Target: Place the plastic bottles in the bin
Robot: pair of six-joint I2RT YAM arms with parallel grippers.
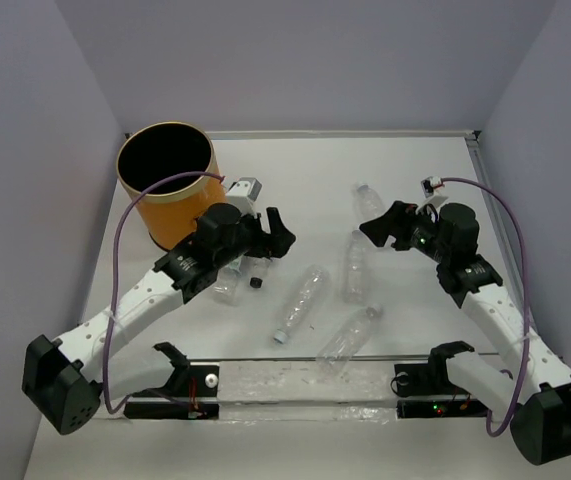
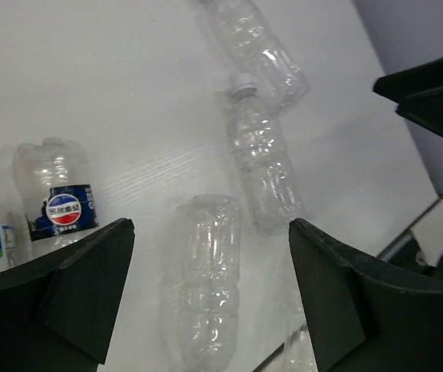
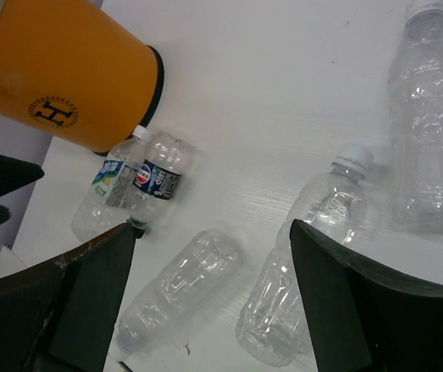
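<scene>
The orange bin [image 1: 165, 190] stands upright at the back left and also shows in the right wrist view [image 3: 58, 70]. Several clear plastic bottles lie on the white table: one at the back [image 1: 366, 199], one in the middle [image 1: 355, 265], one lying slantwise [image 1: 301, 298], one near the front rail [image 1: 349, 336], and two labelled ones [image 1: 231, 284] under the left arm. My left gripper [image 1: 283, 230] is open and empty above a clear bottle [image 2: 207, 279]. My right gripper [image 1: 380, 225] is open and empty above the middle bottles [image 3: 178, 287].
A clear rail with black brackets [image 1: 295, 385] runs along the near edge. Lilac walls close in the table on three sides. A Pepsi-labelled bottle [image 3: 159, 174] and a green-labelled one [image 3: 109, 194] lie next to the bin's base.
</scene>
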